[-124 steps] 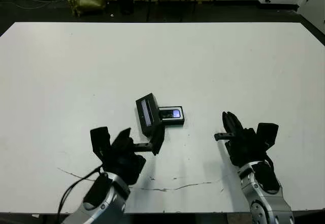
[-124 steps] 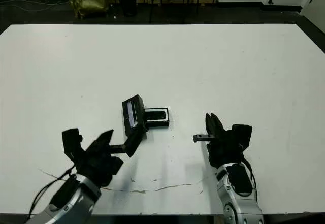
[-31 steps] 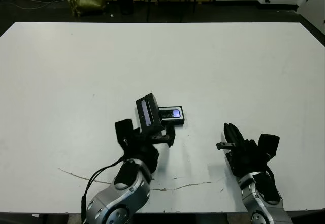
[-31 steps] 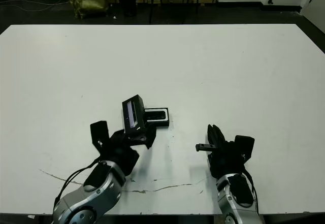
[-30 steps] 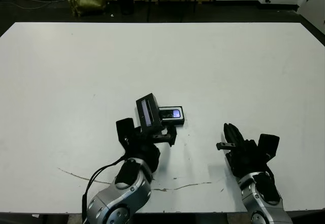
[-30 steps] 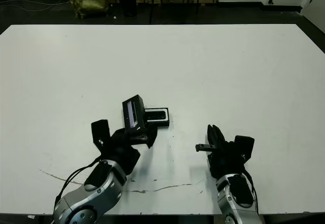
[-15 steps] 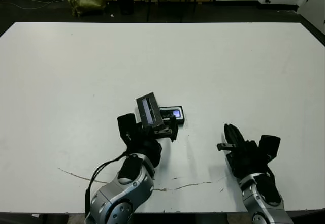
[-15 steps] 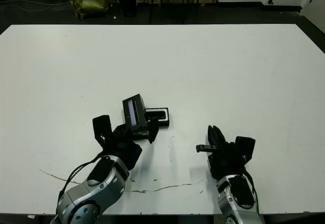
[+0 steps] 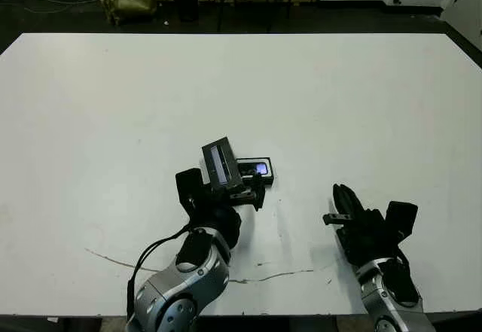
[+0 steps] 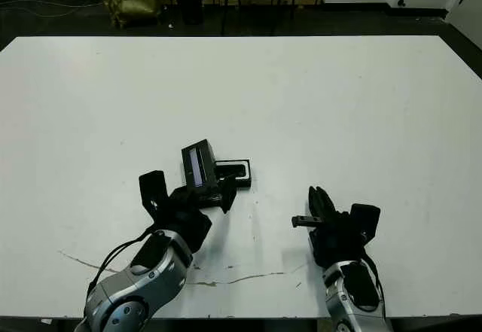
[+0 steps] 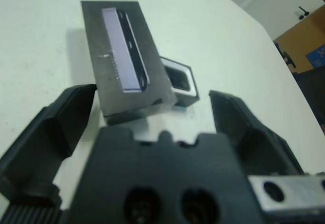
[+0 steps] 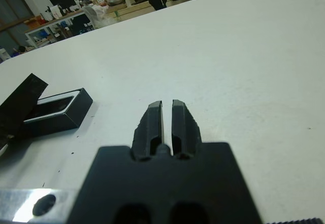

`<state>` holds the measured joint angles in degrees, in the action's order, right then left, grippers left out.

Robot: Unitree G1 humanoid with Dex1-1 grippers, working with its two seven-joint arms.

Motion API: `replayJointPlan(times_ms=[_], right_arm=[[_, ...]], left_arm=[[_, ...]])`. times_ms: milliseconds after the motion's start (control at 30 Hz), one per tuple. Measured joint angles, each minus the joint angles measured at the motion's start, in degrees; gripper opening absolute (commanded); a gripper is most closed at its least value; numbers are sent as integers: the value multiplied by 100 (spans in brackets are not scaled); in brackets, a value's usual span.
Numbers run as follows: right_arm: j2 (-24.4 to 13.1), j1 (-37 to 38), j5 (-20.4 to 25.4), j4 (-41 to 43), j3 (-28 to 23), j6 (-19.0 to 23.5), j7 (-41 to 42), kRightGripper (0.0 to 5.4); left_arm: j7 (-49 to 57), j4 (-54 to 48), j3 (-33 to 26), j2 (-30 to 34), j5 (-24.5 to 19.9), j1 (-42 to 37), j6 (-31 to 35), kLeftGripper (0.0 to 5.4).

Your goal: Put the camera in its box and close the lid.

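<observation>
A white desk (image 9: 339, 91) is seen, marked by a thin dark crack near its front edge. The box (image 9: 256, 169) lies just beyond the left claw (image 9: 222, 193), the lid (image 9: 221, 166) tilted over its end.

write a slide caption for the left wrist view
Open left claw straddles the near end of the lid, which rests tilted across the box on the white table.

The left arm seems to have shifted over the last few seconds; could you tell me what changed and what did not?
The left gripper has advanced from the table's near-left toward the lid, its open fingers now flanking the lid's near end. The lid and the box with the camera in it stayed put; the shut right gripper drew back a little toward the table's near edge.
</observation>
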<state>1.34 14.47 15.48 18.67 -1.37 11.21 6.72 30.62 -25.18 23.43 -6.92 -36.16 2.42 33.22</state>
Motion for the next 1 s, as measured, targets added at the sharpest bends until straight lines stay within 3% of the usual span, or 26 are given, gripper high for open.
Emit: replayJointPlan(times_ms=[567, 1000], right_arm=[[-27, 78, -4, 161, 17, 167, -98, 0], [-112, 136, -65, 187, 22, 153, -91, 0]], left_arm=[[97, 71, -67, -44, -87, -60, 244, 530], [553, 177, -288, -67, -251, -36, 432, 236]])
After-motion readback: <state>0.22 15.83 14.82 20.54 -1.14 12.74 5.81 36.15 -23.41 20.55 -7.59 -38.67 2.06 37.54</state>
